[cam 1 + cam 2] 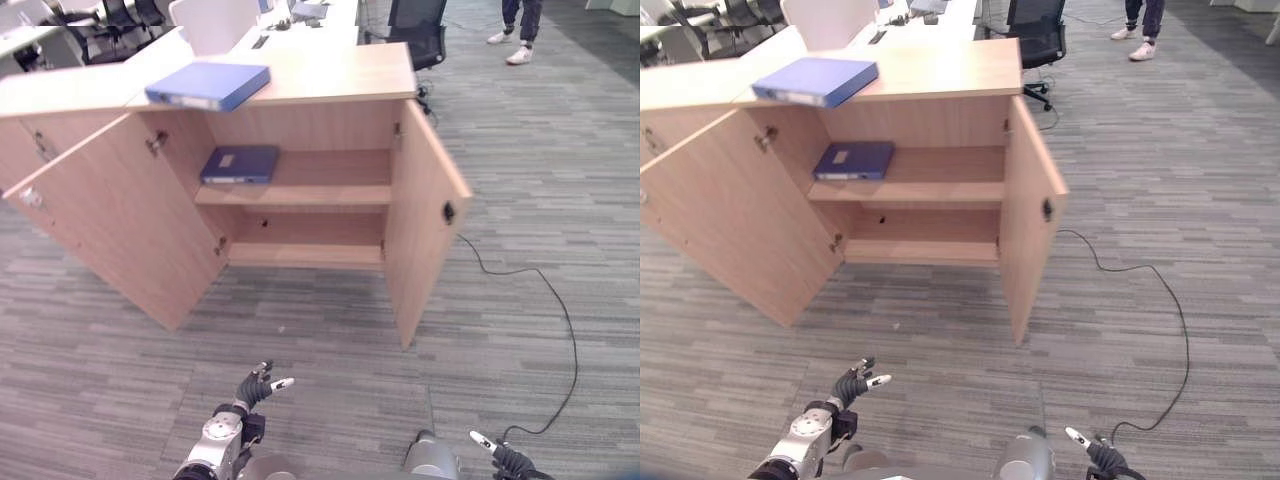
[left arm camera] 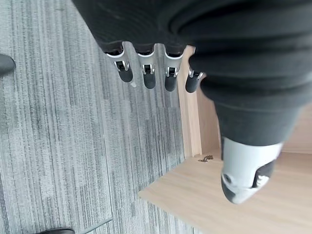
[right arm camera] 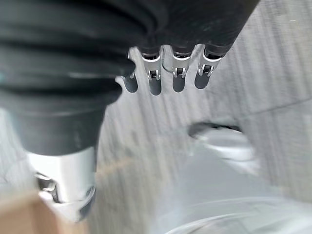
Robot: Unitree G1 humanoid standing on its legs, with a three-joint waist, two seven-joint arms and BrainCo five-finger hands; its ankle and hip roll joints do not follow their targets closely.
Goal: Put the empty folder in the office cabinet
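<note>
Far ahead of the empty, open left hand [image 1: 256, 388], the blue folder [image 1: 209, 84] lies flat on the cabinet [image 1: 340, 80] top, likely stiff, light and best held by its edge, above another folder [image 1: 239, 164] inside, while the right hand [image 1: 500, 455] waits open too.

The low office cabinet of pale wood-look board [image 1: 330, 120] has a smooth matt finish. Two blue folders, one on its top [image 1: 210, 84] and one on its shelf [image 1: 240, 163], look like smooth plastic-covered card (slightly sheeny). The grey striped carpet floor [image 1: 520, 200] is rough woven cloth.
</note>
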